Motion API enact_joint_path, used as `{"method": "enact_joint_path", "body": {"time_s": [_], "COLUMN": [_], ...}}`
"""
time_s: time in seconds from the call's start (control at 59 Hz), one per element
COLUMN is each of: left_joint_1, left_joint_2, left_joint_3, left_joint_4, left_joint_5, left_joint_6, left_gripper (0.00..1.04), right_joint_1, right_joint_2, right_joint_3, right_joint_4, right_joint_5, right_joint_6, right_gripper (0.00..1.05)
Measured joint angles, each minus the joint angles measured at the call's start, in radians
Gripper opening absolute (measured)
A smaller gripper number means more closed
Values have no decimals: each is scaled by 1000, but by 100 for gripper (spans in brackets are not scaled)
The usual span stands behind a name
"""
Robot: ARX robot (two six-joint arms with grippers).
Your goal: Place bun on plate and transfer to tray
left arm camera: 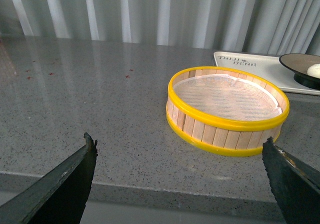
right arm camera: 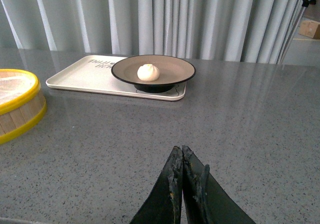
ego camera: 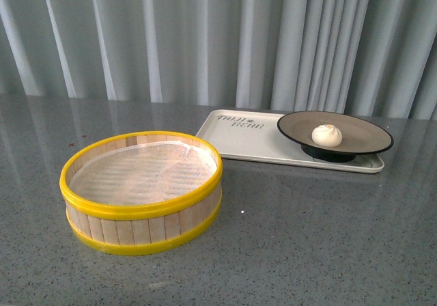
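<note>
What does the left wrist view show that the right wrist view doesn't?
Only the left wrist view shows the whole steamer basket, with its white liner, and the left tool, its fingers spread wide apart.

Only the right wrist view shows the whole plate standing on the tray with the bun at its middle, and the right tool, its fingers pressed together on nothing.

Both show the grey table, the curtain behind it, the tray's lettering, and at least part of the basket, plate and bun.
</note>
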Motion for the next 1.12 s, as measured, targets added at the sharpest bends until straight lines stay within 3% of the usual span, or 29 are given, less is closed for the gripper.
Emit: {"method": "enact_joint_path", "body": {"time_s": [0.542,1.118], "left_joint_1": [0,0], "left_joint_2": [0,0], "left_joint_3": [0,0], "left_joint_4": [0,0], "left_joint_5": [0,0], "left_joint_6": [0,0], "left_gripper": [98,98], "right_joint_1": [0,0], "right_joint_2": [0,0], "right_joint_3": [0,0], "right_joint_4": [0,0], "right_joint_5": [0,0], "right_joint_6": [1,1], "right_gripper": [98,96]}}
